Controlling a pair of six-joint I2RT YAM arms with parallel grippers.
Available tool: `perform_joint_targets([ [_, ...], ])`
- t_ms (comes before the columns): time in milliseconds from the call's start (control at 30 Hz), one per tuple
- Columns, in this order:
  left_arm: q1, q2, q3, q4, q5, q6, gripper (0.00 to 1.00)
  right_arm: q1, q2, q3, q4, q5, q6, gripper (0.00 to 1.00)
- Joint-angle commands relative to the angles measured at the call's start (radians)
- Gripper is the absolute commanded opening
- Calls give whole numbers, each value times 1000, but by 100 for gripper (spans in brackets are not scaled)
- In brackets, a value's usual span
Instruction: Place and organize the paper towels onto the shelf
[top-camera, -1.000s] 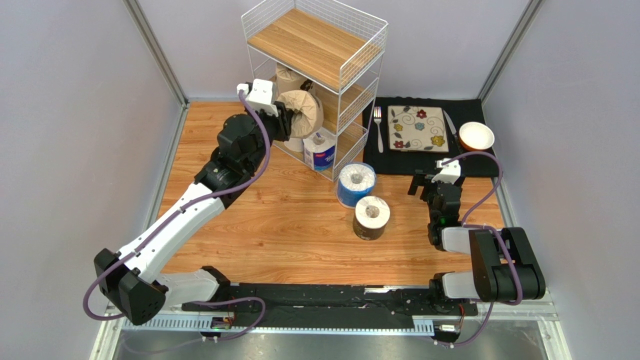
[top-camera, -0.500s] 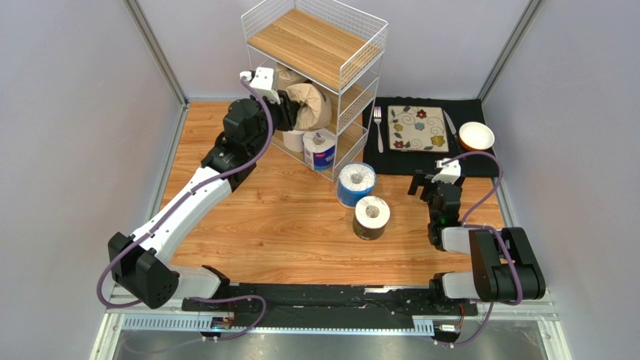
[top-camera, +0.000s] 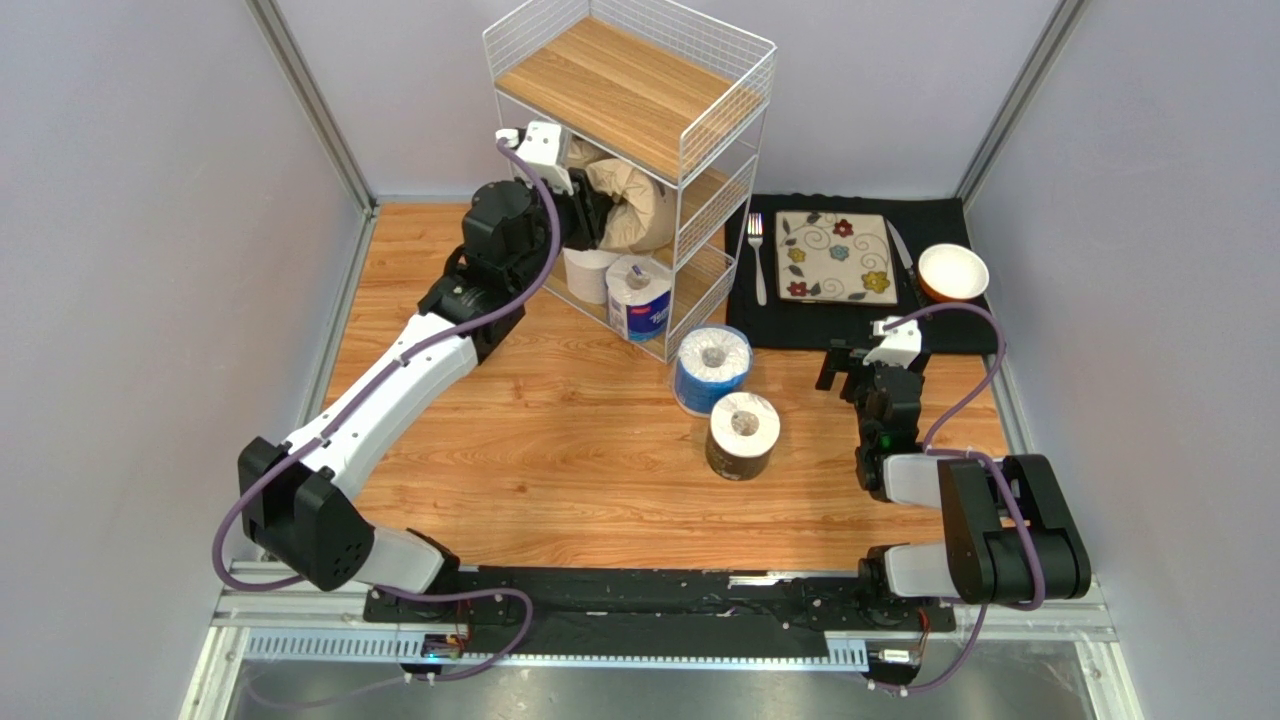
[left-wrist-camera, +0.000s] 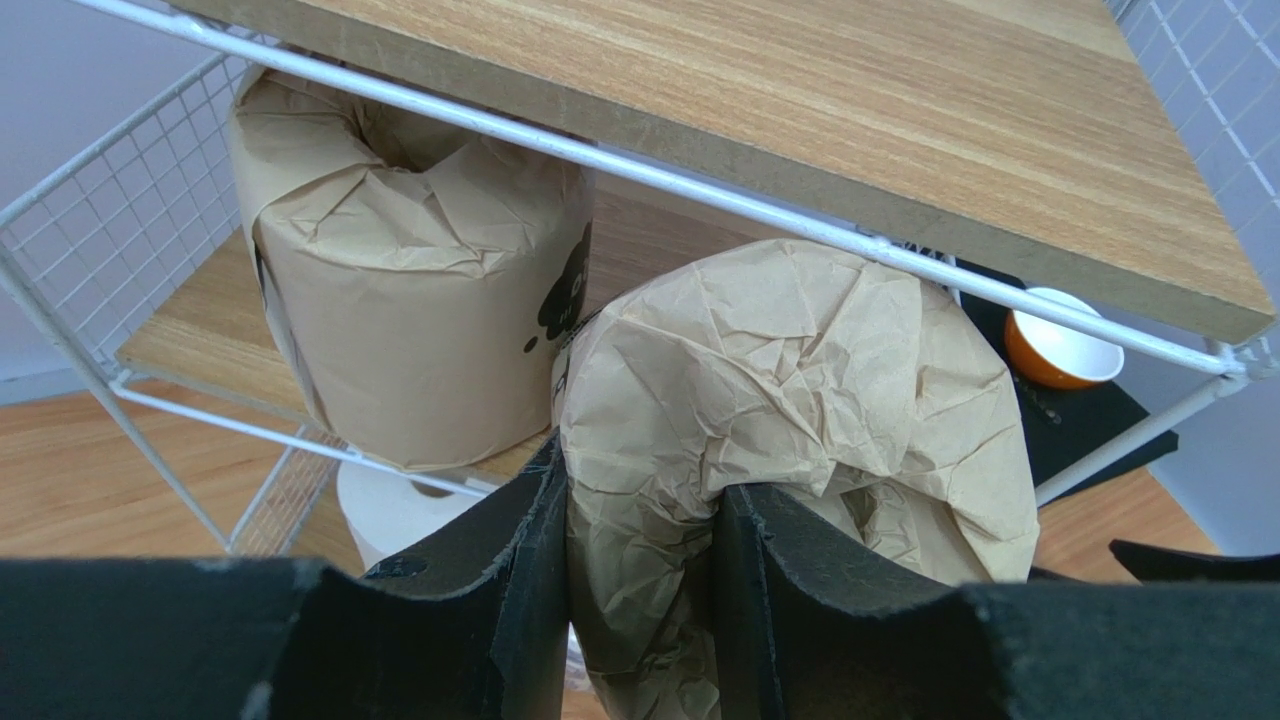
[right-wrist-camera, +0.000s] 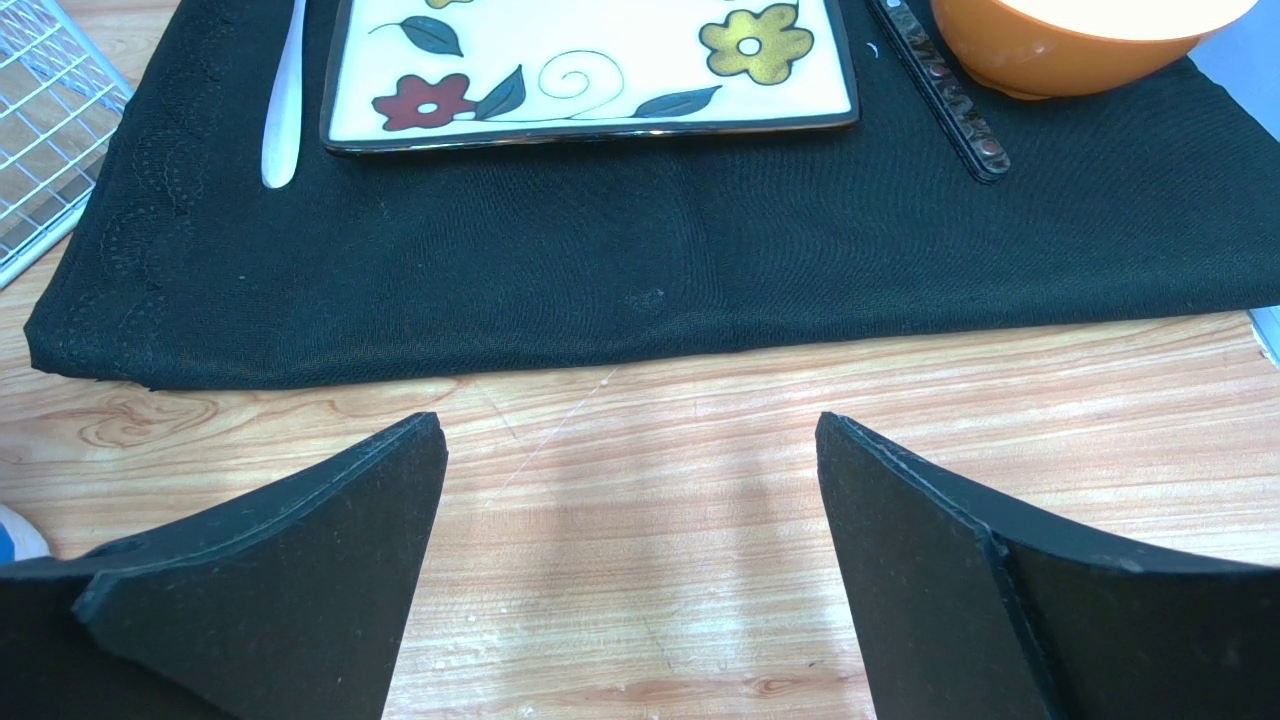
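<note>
Tan-wrapped roll (top-camera: 643, 203) at the shelf's (top-camera: 631, 83) middle tier, open front edge, pinched tight by left gripper (top-camera: 589, 215). Blue-wrapped roll (top-camera: 711, 368) and dark-wrapped roll (top-camera: 744, 435) stand before shelf.
Left wrist: second tan roll (left-wrist-camera: 406, 315) upright just beside; top rail (left-wrist-camera: 721, 195) close overhead.
Right wrist: right gripper (right-wrist-camera: 631, 450) spread wide, empty; black mat (right-wrist-camera: 676, 285) ahead.

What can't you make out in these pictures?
- Left wrist: the left gripper and the held tan roll hide its underside; whether it rests on the shelf is unclear.
- Top view: the top board covers part of both tan rolls.
- Left wrist: the white roll is mostly hidden by the left gripper.
- Right wrist: the orange bowl is cut off by the edge.
</note>
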Motion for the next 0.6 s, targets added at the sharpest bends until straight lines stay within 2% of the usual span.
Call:
perform_joint_targets([
  [0, 11, 15, 57, 81, 17, -18, 29, 3, -11, 25, 27, 5, -5, 99],
  [567, 31, 118, 150, 86, 13, -34, 28, 3, -11, 24, 27, 5, -5, 99],
])
